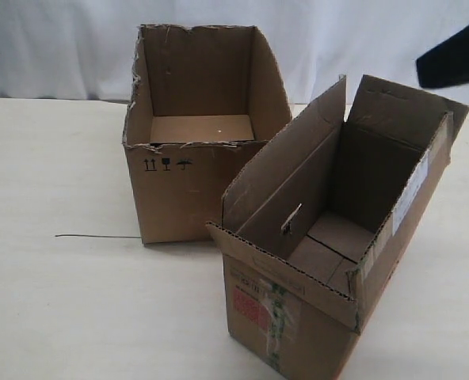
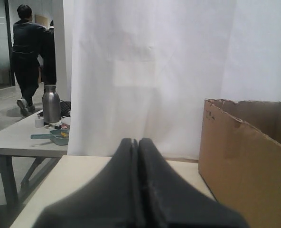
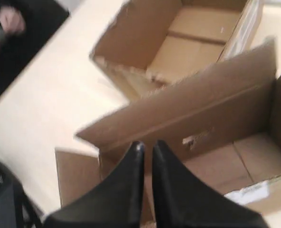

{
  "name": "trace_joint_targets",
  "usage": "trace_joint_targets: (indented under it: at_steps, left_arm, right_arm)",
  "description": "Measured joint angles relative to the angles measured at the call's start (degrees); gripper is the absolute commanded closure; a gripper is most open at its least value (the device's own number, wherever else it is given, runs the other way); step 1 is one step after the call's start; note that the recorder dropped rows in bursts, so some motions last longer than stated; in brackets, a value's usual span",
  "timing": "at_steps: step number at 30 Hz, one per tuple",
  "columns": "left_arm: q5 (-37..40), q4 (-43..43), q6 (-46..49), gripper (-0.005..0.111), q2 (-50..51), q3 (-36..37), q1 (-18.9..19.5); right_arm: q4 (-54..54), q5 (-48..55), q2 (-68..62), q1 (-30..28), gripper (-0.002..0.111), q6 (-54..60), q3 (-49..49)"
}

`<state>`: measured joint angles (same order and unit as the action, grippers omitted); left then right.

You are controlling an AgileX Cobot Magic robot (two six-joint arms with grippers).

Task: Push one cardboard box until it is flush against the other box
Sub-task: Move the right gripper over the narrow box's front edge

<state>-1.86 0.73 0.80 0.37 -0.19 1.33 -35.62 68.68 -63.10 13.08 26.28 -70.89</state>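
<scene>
The cardboard box [image 1: 294, 313] sits at 4 o'clock from the other box [image 1: 179, 198], angled, not flush. Right gripper [image 3: 147, 145], nearly closed and empty, hovers over it, probably as a blunt pusher. Left gripper [image 2: 135, 141], closed and empty, sits near the other box.

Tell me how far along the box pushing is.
Nothing looks done: the cardboard box sits angled to the other box, with a wedge of table showing between them. In hand: the right gripper, fingers together, hovers over one end of it. Still to do: push it flush.
</scene>
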Motion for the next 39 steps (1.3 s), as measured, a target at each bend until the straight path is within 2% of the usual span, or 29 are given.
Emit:
trace_joint_targets:
  at_steps: [7,16,30,33,39]
  left_arm:
    - [0.0,0.0,0.14,0.107,0.0,0.0,0.0]
    - [0.0,0.0,0.13,0.107,0.0,0.0,0.0]
    - [0.0,0.0,0.25,0.107,0.0,0.0,0.0]
    - [0.0,0.0,0.33,0.107,0.0,0.0,0.0]
    - [0.0,0.0,0.33,0.107,0.0,0.0,0.0]
  right_arm:
    - [10.03,0.77,-1.56,19.28,0.103,-8.22,-0.11]
    - [15.05,0.77,-4.14,35.9,0.103,-14.1,-0.11]
    - [19.46,0.88,-4.26,48.89,0.103,-19.0,-0.11]
    - [23.98,0.88,-5.7,51.61,0.103,-20.77,0.82]
    - [24.61,1.1,-9.64,52.81,0.103,-21.25,2.23]
